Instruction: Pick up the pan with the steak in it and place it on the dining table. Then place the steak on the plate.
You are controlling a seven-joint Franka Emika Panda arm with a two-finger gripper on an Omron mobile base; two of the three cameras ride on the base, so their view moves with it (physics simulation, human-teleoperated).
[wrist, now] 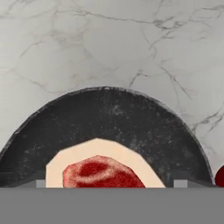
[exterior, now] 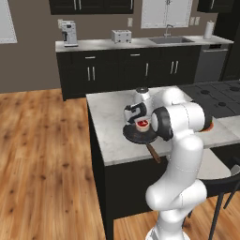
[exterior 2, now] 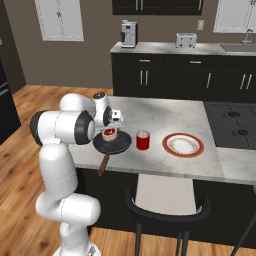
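On the dining table (exterior 2: 165,120), pan (exterior 2: 114,144) holds steak (exterior 2: 109,133) (gripper (exterior 2: 114,126) above).

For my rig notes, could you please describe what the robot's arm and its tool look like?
The arm is glossy white with rounded, bulbous links and dark bands at the joints. Its white wrist ends in a tool with a white body and black parts. No loose cables or markings are visible.
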